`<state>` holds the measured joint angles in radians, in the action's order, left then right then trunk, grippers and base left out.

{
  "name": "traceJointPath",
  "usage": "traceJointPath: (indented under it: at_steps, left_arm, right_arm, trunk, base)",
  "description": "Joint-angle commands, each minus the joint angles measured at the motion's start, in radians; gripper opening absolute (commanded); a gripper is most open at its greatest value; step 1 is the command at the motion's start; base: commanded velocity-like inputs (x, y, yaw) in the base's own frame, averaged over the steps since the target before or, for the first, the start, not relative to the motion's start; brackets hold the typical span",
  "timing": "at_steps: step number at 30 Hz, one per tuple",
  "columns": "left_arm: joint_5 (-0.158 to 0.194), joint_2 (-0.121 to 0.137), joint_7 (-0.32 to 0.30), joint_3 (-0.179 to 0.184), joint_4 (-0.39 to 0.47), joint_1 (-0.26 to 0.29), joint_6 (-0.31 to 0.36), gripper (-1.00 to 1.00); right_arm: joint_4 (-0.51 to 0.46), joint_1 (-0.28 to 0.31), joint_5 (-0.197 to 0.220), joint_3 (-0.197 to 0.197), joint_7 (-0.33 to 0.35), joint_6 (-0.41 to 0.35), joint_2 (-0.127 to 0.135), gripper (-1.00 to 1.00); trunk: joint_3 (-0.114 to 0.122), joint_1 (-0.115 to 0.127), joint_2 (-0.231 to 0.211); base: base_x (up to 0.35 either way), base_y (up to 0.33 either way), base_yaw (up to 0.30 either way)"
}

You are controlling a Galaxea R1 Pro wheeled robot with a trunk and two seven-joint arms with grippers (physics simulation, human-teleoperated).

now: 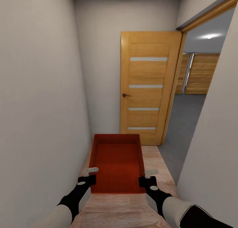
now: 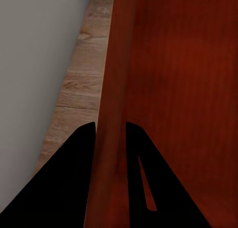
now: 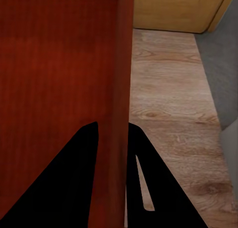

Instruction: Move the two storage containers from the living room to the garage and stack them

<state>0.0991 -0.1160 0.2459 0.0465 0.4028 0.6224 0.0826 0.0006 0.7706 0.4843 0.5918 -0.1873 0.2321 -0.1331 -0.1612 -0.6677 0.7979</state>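
One orange-red open-top storage container (image 1: 116, 163) hangs in front of me over a wood plank hallway floor, carried between both arms. My left gripper (image 1: 88, 175) is shut on its left wall (image 2: 111, 114), one finger on each side of the thin wall. My right gripper (image 1: 147, 177) is shut on its right wall (image 3: 124, 89) the same way. Through a doorway at the right I see the garage's dark grey floor (image 1: 185, 118) and its horizontal-plank wooden door (image 1: 200, 74).
I am in a narrow hallway with a white wall (image 1: 36, 105) close on the left and another (image 1: 215, 138) on the right. An open wooden door (image 1: 147, 87) with pale strips stands ahead against the end wall.
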Motion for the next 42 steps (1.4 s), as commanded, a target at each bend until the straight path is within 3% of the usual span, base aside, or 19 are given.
traceJointPath:
  at_steps: [1,13,26,42]
  left_arm:
    - [0.022,0.022,0.010,-0.063,0.001,0.000,0.006,-1.00]
    - [0.022,0.023,0.010,-0.063,0.001,0.000,0.006,-1.00]
    - [0.022,0.024,0.010,-0.063,0.001,0.000,0.006,-1.00]
    - [0.022,0.024,0.010,-0.063,0.001,0.001,0.006,-1.00]
  right_arm:
    - [-0.005,0.001,-0.013,-0.073,-0.001,0.003,0.023,-1.00]
    - [-0.005,0.001,-0.013,-0.073,-0.001,0.004,0.023,-1.00]
    - [-0.005,0.001,-0.013,-0.073,0.000,0.004,0.023,-1.00]
    - [-0.005,0.001,-0.013,-0.073,0.000,0.004,0.023,-1.00]
  trunk:
    - [-0.001,-0.001,0.001]
    - [0.000,-0.001,0.001]
    - [0.008,-0.001,0.001]
    - [0.014,-0.001,0.001]
  base:
    - [0.324,0.000,0.000]
    - [0.324,0.000,-0.060]
    - [0.324,0.018,-0.237]
    - [0.319,0.171,-0.253]
